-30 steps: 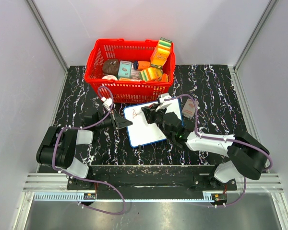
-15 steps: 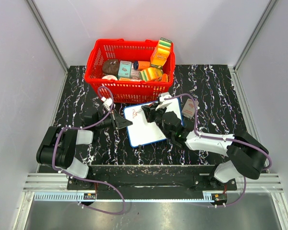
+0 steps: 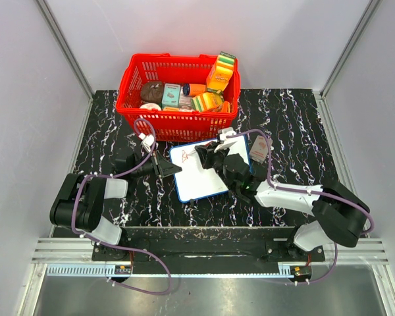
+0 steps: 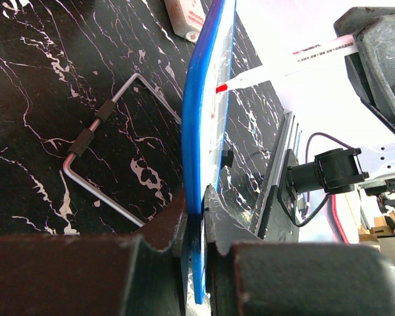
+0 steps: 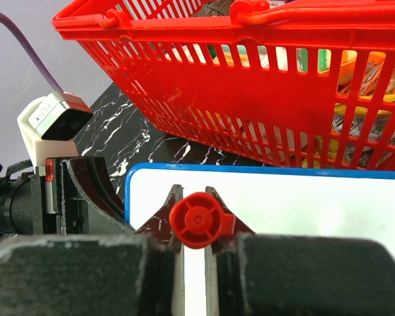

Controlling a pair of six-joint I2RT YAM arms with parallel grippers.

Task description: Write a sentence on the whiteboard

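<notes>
At 9 o'clock of the scene, our left gripper (image 3: 174, 169) is clamping the whiteboard (image 3: 204, 179) by the middle of its left edge. In the left wrist view the jaws are pressing together on the thin blue frame, with the board running edge-on between them.

We are judging the board to be light and stiff, with a slick face. It is likely to slide or pivot under pen pressure, so the frame edge is the place to hold it. That spot is clear of the writing area and of wet ink that could smear.

The board is sitting on the black marbled table (image 3: 105, 131) at the centre, just at 6 o'clock of the red basket (image 3: 178, 125). We cannot tell whether it is lying fully flat. It is showing a white face, a blue frame with rounded corners, and the start of the sentence (image 3: 184, 157). That is a thin red scrawl near its 11 o'clock corner, too small for us to read.

Moving toward 3 o'clock, our right gripper (image 3: 208, 154) is reaching over the board's upper half. Its jaws are closed tight on a marker (image 5: 201, 220), whose red end is facing the wrist camera. The tip appears to be meeting the white surface.
</notes>
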